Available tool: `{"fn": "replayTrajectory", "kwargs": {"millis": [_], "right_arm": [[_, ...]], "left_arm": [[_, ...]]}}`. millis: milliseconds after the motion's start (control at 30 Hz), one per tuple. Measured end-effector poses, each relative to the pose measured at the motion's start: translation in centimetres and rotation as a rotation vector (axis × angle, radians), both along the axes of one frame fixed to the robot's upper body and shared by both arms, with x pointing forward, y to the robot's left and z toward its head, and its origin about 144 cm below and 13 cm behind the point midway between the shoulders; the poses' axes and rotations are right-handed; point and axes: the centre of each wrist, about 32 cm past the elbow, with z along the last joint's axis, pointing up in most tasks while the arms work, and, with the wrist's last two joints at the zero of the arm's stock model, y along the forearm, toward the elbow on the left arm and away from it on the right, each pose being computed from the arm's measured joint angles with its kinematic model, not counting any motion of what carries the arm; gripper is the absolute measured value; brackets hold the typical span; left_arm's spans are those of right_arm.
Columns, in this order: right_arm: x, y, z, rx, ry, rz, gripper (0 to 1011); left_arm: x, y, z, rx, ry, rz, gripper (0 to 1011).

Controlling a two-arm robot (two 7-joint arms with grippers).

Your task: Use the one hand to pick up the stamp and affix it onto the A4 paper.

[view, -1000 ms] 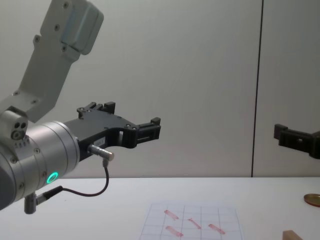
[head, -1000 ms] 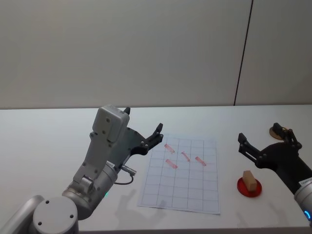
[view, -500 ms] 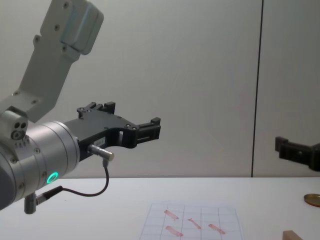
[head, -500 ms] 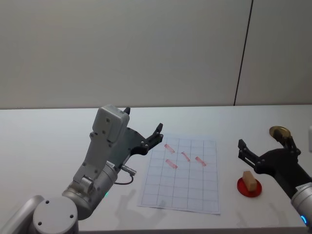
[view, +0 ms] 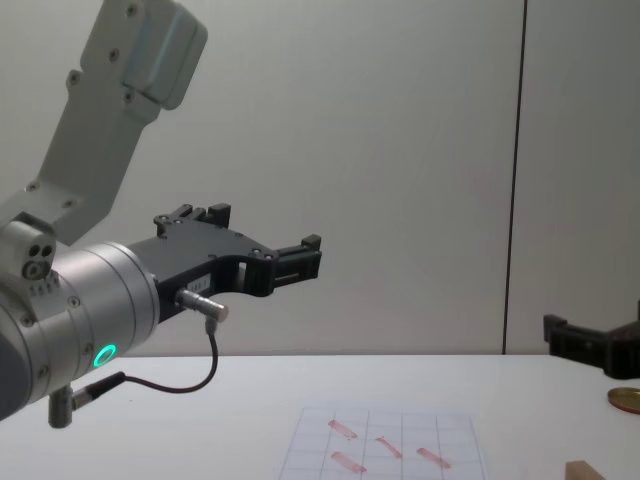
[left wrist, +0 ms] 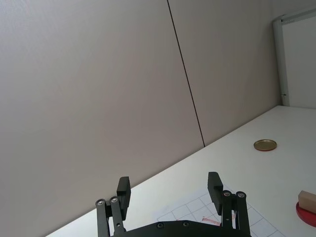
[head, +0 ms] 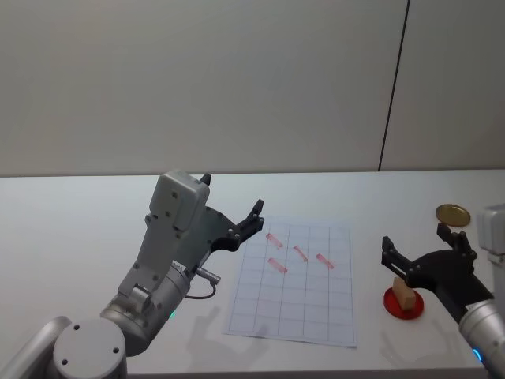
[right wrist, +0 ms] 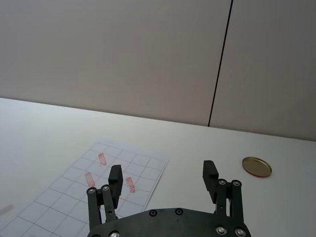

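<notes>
Grey wall panels (head: 237,79) with one dark vertical seam back a white desk (head: 63,229). Left arm, with a thick silver cylinder and a lit green ring (view: 103,353), is held raised over the desk's left half. The left gripper (head: 233,193) points toward the far edge, jaws spread wide, nothing between them. A4 paper (head: 292,308) lies flat at the desk's middle, close to the near edge and slightly skewed to it. It carries a pale-blue grid and four short reddish-pink stamped marks (head: 277,265) grouped in its far half; the marks are too small to read. Right gripper (head: 413,234) sits over the desk's right side near the near edge, just right of the paper, jaws wide apart and empty. In the head view its black frame overlaps the top of the stamp; contact cannot be determined. One container noted: a round red pad (head: 417,308), flat on the desk beside the paper's right edge, holding the stamp (head: 405,296), a light-tan wooden block standing on it. A golden-brown disc (head: 452,213) lies flat farther toward the far right corner, apart from the pad.
</notes>
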Motion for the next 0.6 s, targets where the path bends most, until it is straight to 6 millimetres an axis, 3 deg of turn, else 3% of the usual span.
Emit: {"fn": "replayTrajectory", "kwargs": {"millis": [600], "right_arm": [[3.2, -0.3, -1.8, -0.046, 0.097, -0.045, 1001]], "left_arm": [[0.0, 0.0, 0.0, 0.0, 0.0, 0.0, 993]]}}
